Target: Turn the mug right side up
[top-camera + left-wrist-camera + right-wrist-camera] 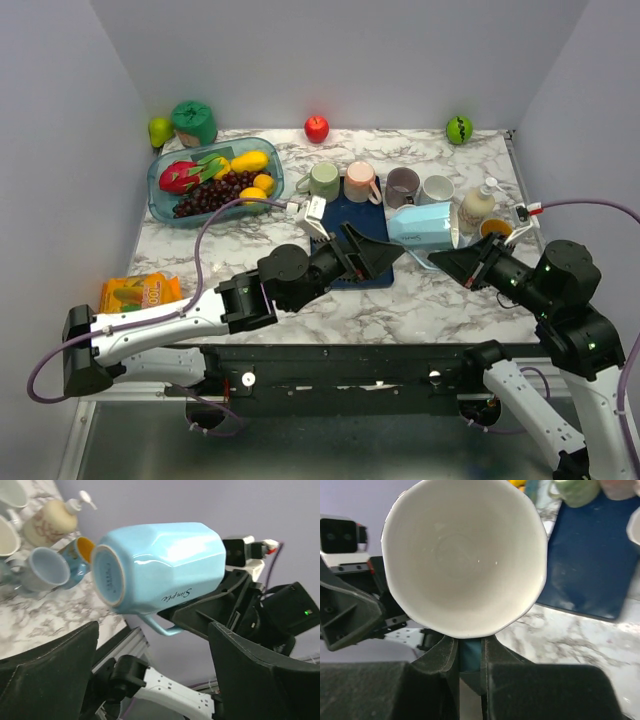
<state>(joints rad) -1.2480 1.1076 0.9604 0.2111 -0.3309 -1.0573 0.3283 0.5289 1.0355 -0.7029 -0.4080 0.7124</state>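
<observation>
Marble table [430,300]: fruit tray [156,196]; blue mat [350,212]; soap bottle [475,210]

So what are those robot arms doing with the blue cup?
The right gripper is pinching the light blue mug by its rim and holding it up off the marble table. The mug is tipped on its side, with its open mouth facing that arm. The left gripper is open beside the mug's bottom, not gripping it. The mug isn't standing right side up yet.

A robot lab bench dressed as a kitchen. Plain grey walls [350,55] box in a marble-patterned table [420,305] set with mugs [325,181] and an apple [316,128].
</observation>
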